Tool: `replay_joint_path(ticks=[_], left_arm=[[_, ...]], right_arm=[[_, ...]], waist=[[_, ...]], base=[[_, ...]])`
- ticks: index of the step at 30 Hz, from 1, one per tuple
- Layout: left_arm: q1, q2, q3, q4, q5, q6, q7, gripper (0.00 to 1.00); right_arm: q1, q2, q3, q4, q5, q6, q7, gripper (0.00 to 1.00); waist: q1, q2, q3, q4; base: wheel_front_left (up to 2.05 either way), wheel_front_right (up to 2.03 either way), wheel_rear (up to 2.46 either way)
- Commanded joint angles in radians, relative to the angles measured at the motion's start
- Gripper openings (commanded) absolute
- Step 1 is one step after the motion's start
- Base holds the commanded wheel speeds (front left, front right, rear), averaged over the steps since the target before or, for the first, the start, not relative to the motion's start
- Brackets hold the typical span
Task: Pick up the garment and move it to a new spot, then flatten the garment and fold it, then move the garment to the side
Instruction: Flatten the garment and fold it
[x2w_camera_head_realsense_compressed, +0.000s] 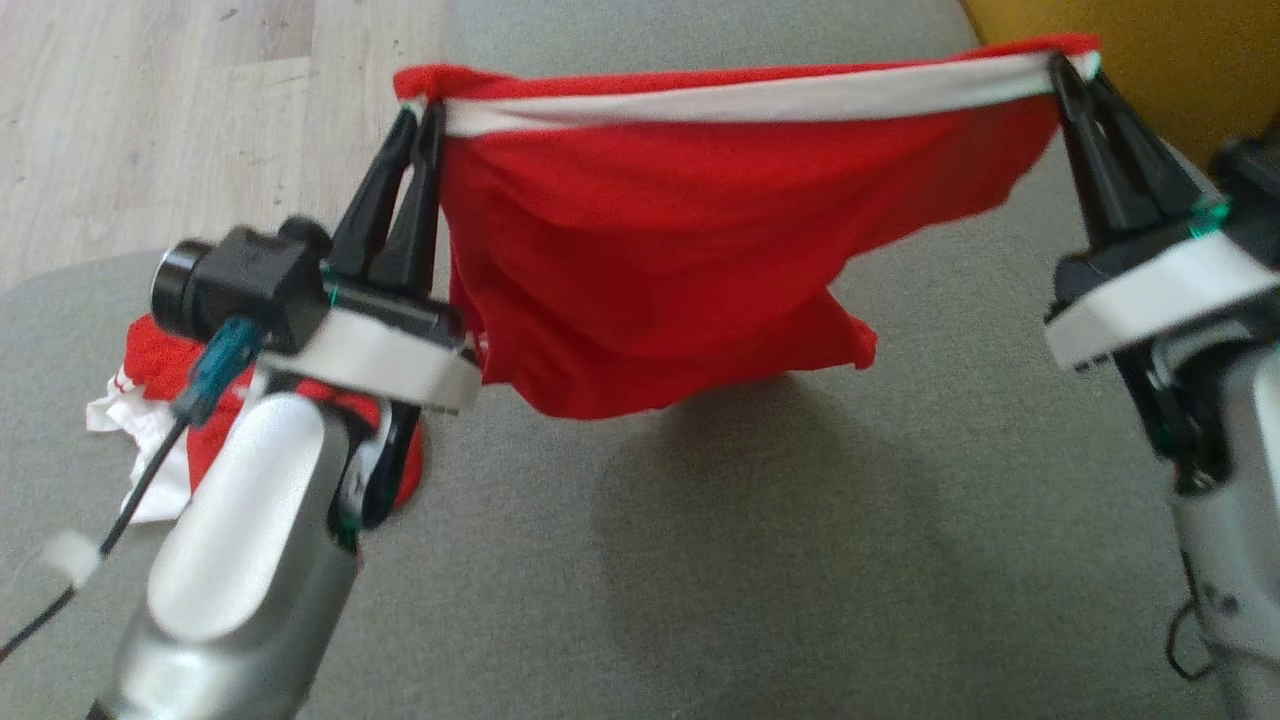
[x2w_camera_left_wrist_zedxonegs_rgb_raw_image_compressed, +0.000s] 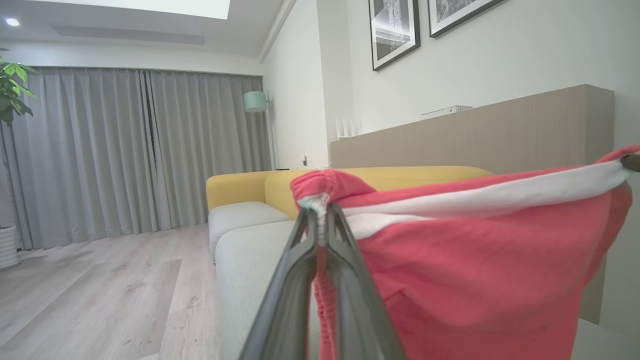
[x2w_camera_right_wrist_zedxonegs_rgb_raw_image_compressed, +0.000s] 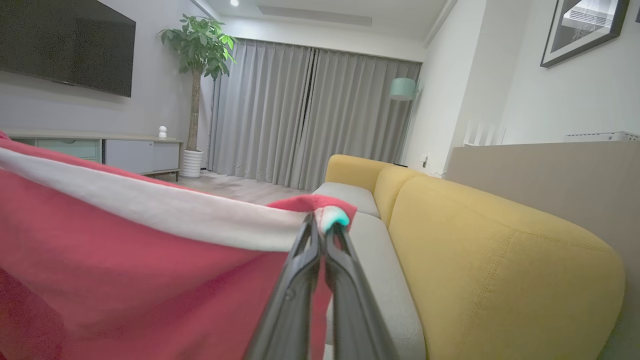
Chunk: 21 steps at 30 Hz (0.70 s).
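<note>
Left gripper: you are looking at your left gripper (x2w_camera_head_realsense_compressed: 420, 110) in the upper left of the head view. Its two dark fingers are pressing together on one bunched end of the white band.
Right gripper: your right gripper (x2w_camera_head_realsense_compressed: 1065, 70) is sitting in the upper right of the same frame, and its fingers are clamping the other end of that band.
Garment: the red garment (x2w_camera_head_realsense_compressed: 700, 250) is hanging between your two grippers across the top of the frame. The white band is running taut along its upper edge, and the red cloth is sagging in folds toward the centre.
Below it: the garment is casting a shadow on the grey cushion (x2w_camera_head_realsense_compressed: 800, 560) filling the lower half of the frame.
Wrist views: in each one you are seeing the fingertips meeting at lower centre, with the band end squeezed between them.
Other cloth: a red and white heap (x2w_camera_head_realsense_compressed: 150, 400) is lying on the cushion at mid left, partly behind your left forearm.
Surroundings: the wooden floor (x2w_camera_head_realsense_compressed: 150, 120) is showing in the upper left corner and the yellow backrest (x2w_camera_head_realsense_compressed: 1150, 60) in the upper right corner.
</note>
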Motion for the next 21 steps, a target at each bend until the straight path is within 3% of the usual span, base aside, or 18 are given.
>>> replay_joint_path(ticks=[1, 7, 11, 16, 17, 21], left_arm=[[-0.031, 0.042, 0.039, -0.072, -0.005, 0.012, 0.014, 0.0], [0.05, 0.083, 0.051, -0.299, -0.009, 0.063, 0.103, 0.0], [0.028, 0.09, 0.054, -0.319, -0.027, 0.061, 0.15, 0.0], [-0.1, 0.1, 0.046, -0.206, -0.05, 0.006, 0.207, 0.0], [-0.181, 0.101, 0.045, -0.132, -0.053, -0.026, 0.211, 0.0], [-0.372, 0.094, 0.051, 0.031, -0.044, -0.08, 0.188, 0.0]], right_arm=[[-0.004, -0.015, -0.006, -0.066, 0.006, -0.001, 0.019, 0.0], [0.104, -0.002, -0.078, -0.255, 0.022, -0.001, 0.137, 0.0], [0.106, -0.001, -0.086, -0.284, 0.03, -0.001, 0.189, 0.0], [-0.036, 0.011, -0.055, -0.173, 0.063, -0.001, 0.182, 0.0], [-0.131, 0.003, -0.028, -0.089, 0.059, -0.001, 0.153, 0.0], [-0.368, 0.006, 0.004, 0.117, 0.048, -0.001, 0.063, 0.0]], waist=[[0.0001, 0.0, -0.001, 0.0], [0.0001, 0.0, 0.012, -0.004], [0.0001, 0.0, 0.05, -0.009], [0.0001, 0.0, 0.166, -0.022], [0.0001, 0.0, 0.22, -0.023], [0.0001, 0.0, 0.315, -0.021]], base=[[0.0, 0.0, 0.0], [0.0, 0.0, 0.0], [0.0, 0.0, 0.0], [0.0, 0.0, 0.0], [0.0, 0.0, 0.0], [0.0, 0.0, 0.0]])
